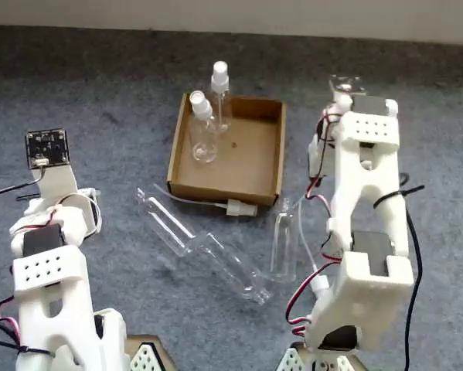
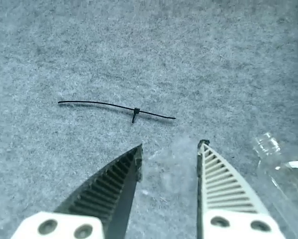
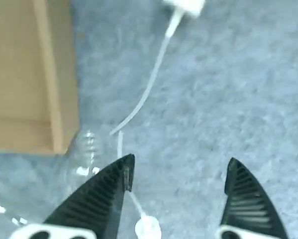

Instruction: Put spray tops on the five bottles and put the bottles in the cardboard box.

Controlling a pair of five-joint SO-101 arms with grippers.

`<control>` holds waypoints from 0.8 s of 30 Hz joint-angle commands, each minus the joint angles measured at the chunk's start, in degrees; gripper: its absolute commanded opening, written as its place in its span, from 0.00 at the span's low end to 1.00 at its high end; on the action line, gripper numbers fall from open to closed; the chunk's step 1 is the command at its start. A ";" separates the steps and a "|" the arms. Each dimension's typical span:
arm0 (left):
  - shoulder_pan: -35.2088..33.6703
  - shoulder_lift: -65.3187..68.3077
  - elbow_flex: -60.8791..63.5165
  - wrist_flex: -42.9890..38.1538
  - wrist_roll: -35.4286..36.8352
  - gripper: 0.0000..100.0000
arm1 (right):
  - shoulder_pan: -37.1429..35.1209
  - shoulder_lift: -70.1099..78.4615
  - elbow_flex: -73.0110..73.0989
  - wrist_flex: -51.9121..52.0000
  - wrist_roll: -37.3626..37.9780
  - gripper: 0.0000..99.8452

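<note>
Standing in cardboard box (image 1: 277,154), two clear capped bottles (image 1: 203,137)

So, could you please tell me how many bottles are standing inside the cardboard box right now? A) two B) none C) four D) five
A, since a capped bottle and a second capped bottle stand together in one corner of the cardboard box, while uncapped bottles lie on the carpet outside it.
</note>
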 commanded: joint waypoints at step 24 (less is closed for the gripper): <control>-0.57 -0.31 -1.89 0.53 -0.70 0.24 | -17.27 -19.21 46.64 -27.91 -10.20 0.25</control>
